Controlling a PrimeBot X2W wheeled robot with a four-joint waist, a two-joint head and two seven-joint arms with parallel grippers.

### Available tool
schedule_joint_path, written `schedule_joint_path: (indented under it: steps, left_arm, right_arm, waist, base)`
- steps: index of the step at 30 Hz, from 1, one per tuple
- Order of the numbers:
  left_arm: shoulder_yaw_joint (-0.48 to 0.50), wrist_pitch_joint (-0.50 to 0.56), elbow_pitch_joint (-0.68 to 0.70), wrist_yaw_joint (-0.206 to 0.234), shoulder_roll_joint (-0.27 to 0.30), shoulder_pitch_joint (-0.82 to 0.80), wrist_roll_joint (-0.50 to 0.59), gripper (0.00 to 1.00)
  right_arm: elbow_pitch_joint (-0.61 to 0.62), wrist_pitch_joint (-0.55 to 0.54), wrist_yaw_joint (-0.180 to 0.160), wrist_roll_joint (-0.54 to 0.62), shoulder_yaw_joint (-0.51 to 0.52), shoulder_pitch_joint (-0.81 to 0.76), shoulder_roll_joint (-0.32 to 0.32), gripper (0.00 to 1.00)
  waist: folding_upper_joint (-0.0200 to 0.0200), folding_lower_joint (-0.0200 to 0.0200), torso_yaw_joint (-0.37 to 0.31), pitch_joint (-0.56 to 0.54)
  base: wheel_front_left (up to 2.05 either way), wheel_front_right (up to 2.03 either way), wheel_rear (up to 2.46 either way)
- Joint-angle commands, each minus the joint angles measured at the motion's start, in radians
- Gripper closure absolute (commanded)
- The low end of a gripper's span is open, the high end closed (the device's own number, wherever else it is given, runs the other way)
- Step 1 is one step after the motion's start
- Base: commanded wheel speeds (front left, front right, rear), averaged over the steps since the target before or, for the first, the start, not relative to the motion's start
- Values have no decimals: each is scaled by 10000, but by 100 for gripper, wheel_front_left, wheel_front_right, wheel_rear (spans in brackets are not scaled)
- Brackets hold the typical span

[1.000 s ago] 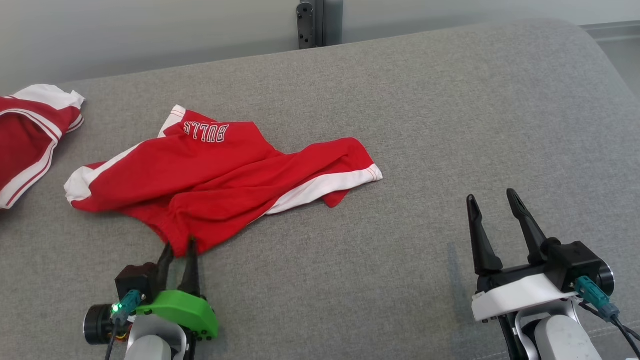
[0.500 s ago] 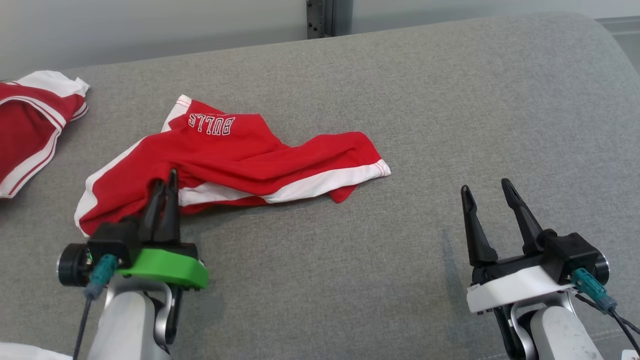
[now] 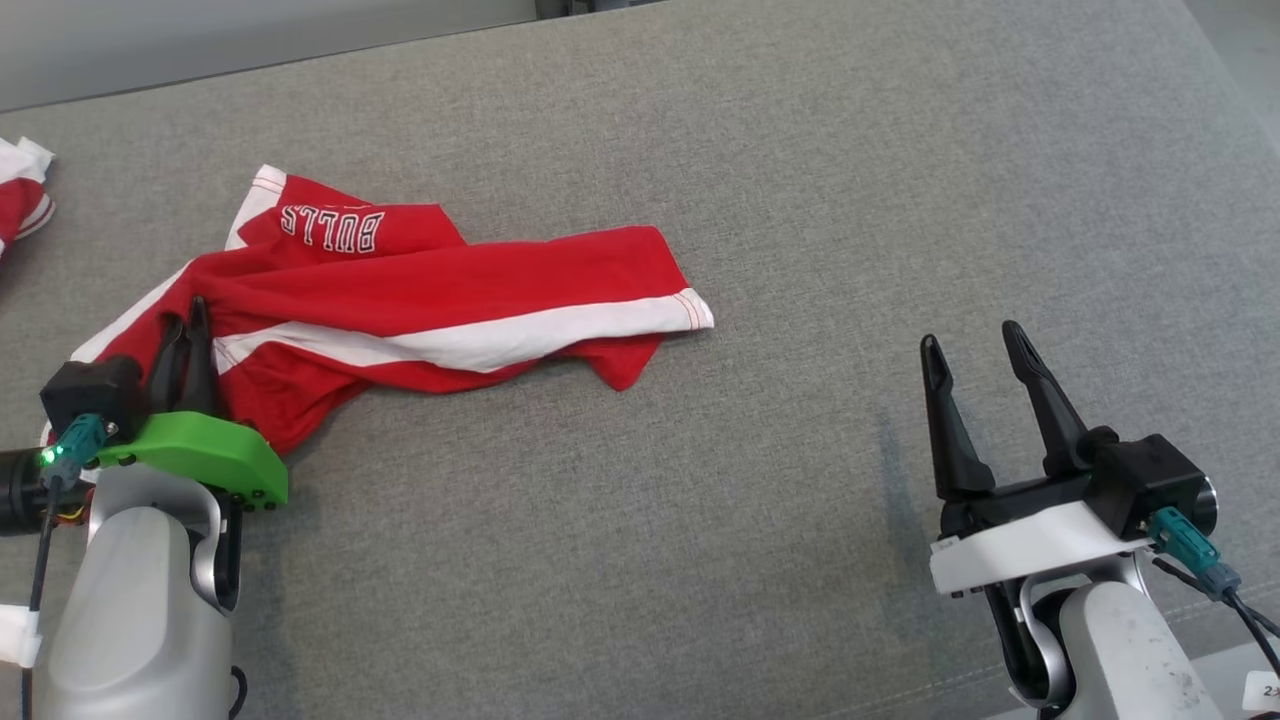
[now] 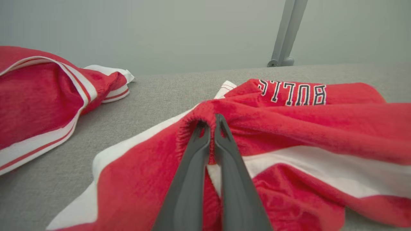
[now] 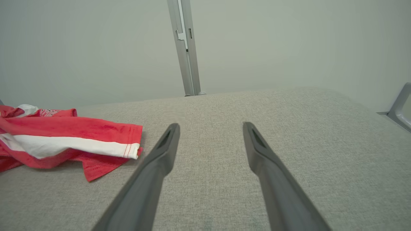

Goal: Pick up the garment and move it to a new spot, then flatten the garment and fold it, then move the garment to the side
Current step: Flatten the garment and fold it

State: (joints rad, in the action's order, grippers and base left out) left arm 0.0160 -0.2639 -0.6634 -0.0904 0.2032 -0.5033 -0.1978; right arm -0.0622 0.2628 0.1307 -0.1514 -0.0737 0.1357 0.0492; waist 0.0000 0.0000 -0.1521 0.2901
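- Head view, looking down on a grey fabric cushion [image 3: 800, 200]: a red garment [image 3: 450, 280] with white stripes and upside-down "BULLS" lettering lies crumpled in the left half of the frame, reaching from the left edge toward the centre
- Our left gripper [image 3: 185, 315], at the lower left on a green mount, has its two dark fingers pressed together on a fold of the garment's red cloth; in the left wrist view a gathered edge, likely the waistband, bunches over the fingertips at the centre of the frame
- Our right gripper [image 3: 971, 336], at the lower right, stands spread wide with nothing between its fingers, well apart from the garment; in the right wrist view the striped hem lies at the left of the frame
- A second red and white garment [image 4: 38, 96] rests at the upper left of the left wrist view, apart from ours
- We judge the step in hand to be the flattening, drawing the waistband end over to straighten the garment where it lies; folding is not yet begun
- To do it well we would lift smoothly so the pinched fold does not slip, raise the cloth enough that the trailing part does not drag and twist, and straighten it where it lies, away from the other garment
- The pinch takes one bunch near one end, so the rest is likely to trail; we would set it down where the right gripper can reach the far hem
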Motion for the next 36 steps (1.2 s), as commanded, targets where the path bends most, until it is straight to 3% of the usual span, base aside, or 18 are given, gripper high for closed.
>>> schedule_joint_path:
  steps: [1,2,3,9,15,25,31,36]
  left_arm:
    - [31,-8,-206,68,-5,-198,-92,66]
    - [21,-8,-351,68,-30,-242,-130,29]
    - [19,-8,-479,69,-51,-276,-167,0]
    - [8,-8,-513,16,-262,-144,-249,0]
    - [-74,-8,478,-84,-629,542,-220,0]
    - [-809,-9,2922,-172,-1440,2426,-328,0]
    - [-1294,-9,3512,-27,-1520,2898,-666,0]
    - [-1659,-9,3742,183,-1523,3101,-916,0]
  right_arm:
    - [-20,31,1,-41,-12,196,22,0]
    - [-36,31,1,-27,-20,231,22,0]
    - [-48,31,1,-5,-25,266,19,0]
    - [-142,31,1,110,-114,380,20,0]
    - [-756,31,1,-106,-502,674,24,0]
    - [-4598,31,1,-76,-912,2770,24,0]
    - [-6534,31,1,-447,-891,3683,33,0]
    - [-7558,31,1,-1473,-938,4112,33,0]
  waist:
    - [0,0,-92,174]
    - [0,0,-46,181]
    - [0,0,18,172]
    - [0,0,517,-46]
    - [0,0,1178,-359]
    - [0,0,2627,-321]
    - [0,0,3142,-258]
    - [0,0,3305,-232]
  base:
    - [0,0,0]
    - [0,0,0]
    - [0,0,0]
    - [0,0,0]
    - [0,0,0]
    - [0,0,0]
    - [0,0,0]
    - [0,0,0]
